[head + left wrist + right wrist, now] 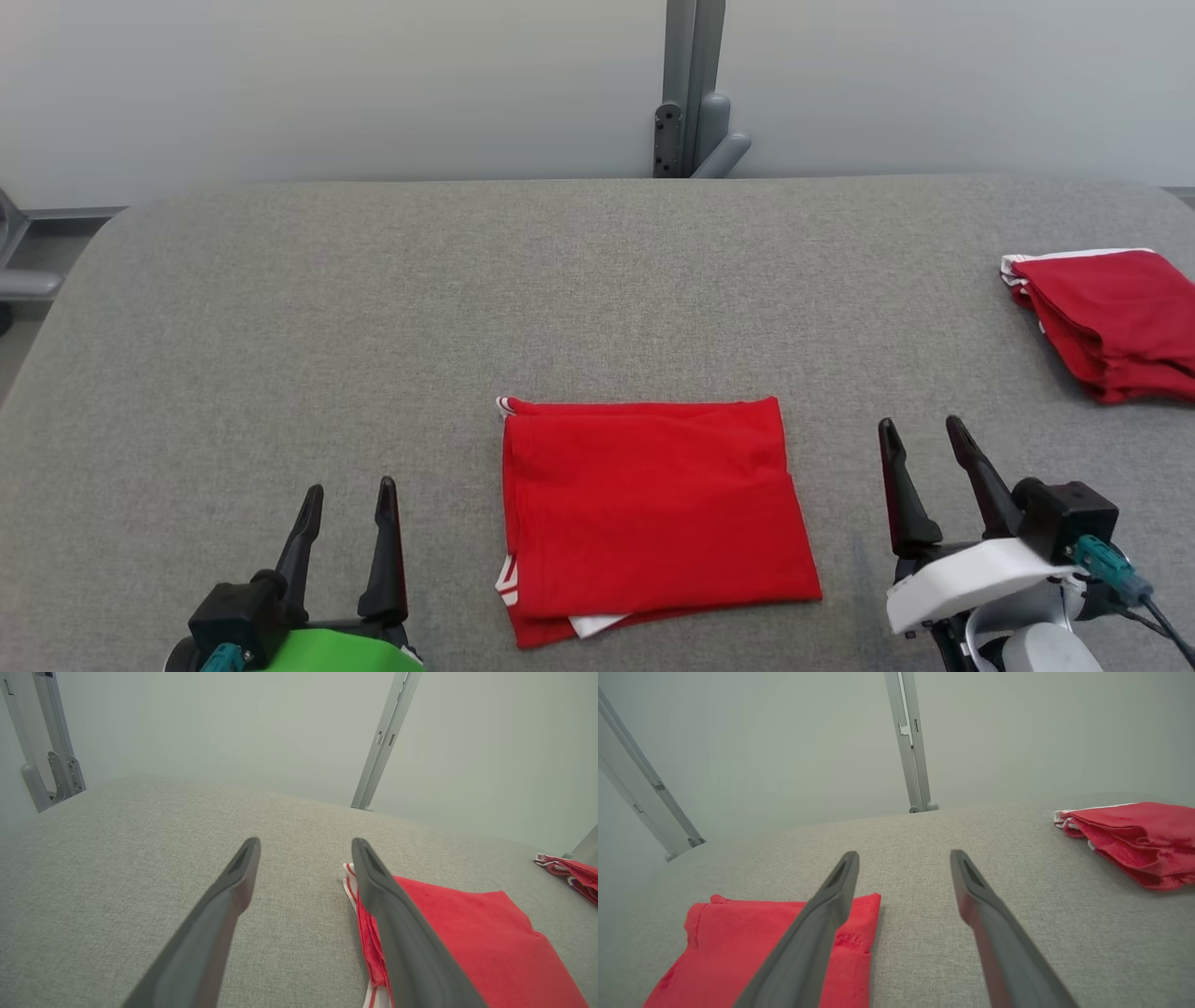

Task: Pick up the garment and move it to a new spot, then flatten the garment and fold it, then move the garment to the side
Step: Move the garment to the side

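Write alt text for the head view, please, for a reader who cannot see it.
A folded red garment with white trim lies flat on a grey cloth-covered table, between the open left pincer and the open right pincer, touching neither. A second folded red garment sits farther back at the right.

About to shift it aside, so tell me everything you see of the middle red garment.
The garment is bright red cloth, folded into a neat, nearly square stack lying flat on the near middle of the grey table. Red-and-white striped trim peeks out at both left corners; a white bit shows under the near edge. Few wrinkles. Only the table touches it.
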### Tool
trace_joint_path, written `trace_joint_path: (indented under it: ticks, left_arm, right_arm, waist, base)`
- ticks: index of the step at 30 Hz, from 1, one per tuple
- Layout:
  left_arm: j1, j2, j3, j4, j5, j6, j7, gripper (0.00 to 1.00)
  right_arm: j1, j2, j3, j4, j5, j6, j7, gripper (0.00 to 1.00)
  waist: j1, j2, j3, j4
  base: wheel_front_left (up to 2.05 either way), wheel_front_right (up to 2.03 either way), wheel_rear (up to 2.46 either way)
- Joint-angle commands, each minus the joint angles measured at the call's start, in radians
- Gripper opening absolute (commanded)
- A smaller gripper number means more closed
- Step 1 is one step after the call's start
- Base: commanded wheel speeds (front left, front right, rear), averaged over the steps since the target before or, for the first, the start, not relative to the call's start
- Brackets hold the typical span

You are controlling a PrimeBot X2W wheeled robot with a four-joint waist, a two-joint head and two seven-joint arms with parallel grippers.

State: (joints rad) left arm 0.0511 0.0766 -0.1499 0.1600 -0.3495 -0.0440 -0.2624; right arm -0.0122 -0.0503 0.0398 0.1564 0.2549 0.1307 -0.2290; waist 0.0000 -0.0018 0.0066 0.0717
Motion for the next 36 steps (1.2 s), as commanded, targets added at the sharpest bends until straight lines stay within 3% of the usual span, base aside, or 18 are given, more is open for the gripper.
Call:
trace_joint_path:
  ticks: [1, 10, 19, 34, 36]
  left_arm:
    - [-0.003, -0.003, 0.003, 0.002, 0.015, -0.004, -0.003, 1.0]
    - [-0.024, -0.011, 0.001, 0.012, 0.018, -0.01, -0.003, 1.0]
    - [-0.038, -0.018, -0.006, 0.024, 0.022, -0.019, -0.002, 1.0]
    - [-0.055, -0.024, -0.004, 0.036, 0.026, -0.03, -0.003, 1.0]
    - [-0.055, -0.025, -0.002, 0.036, 0.027, -0.032, -0.003, 1.0]
  right_arm:
    - [-0.026, -0.001, 0.003, 0.019, -0.01, 0.0, 0.023, 1.0]
    - [-0.1, -0.045, 0.075, 0.111, 0.056, 0.0, 0.236, 1.0]
    - [-0.171, -0.146, 0.17, 0.183, 0.26, 0.0, 0.461, 1.0]
    - [-0.263, -0.156, 0.25, 0.355, 0.402, 0.0, 0.512, 1.0]
    - [-0.274, -0.157, 0.265, 0.368, 0.412, 0.0, 0.507, 0.42]
  waist:
    - [0.0, 0.0018, 0.006, 0.004]
    - [0.0, 0.0018, 0.032, 0.034]
    - [0.0, 0.0018, 0.065, 0.087]
    - [0.0, 0.0018, 0.096, 0.142]
    - [0.0, 0.0018, 0.098, 0.142]
  base:
    - [0.0, 0.0, 0.0]
    - [0.0, 0.0, 0.0]
    - [0.0, 0.0, 0.0]
    - [0.0, 0.0, 0.0]
    - [0.0, 0.0, 0.0]
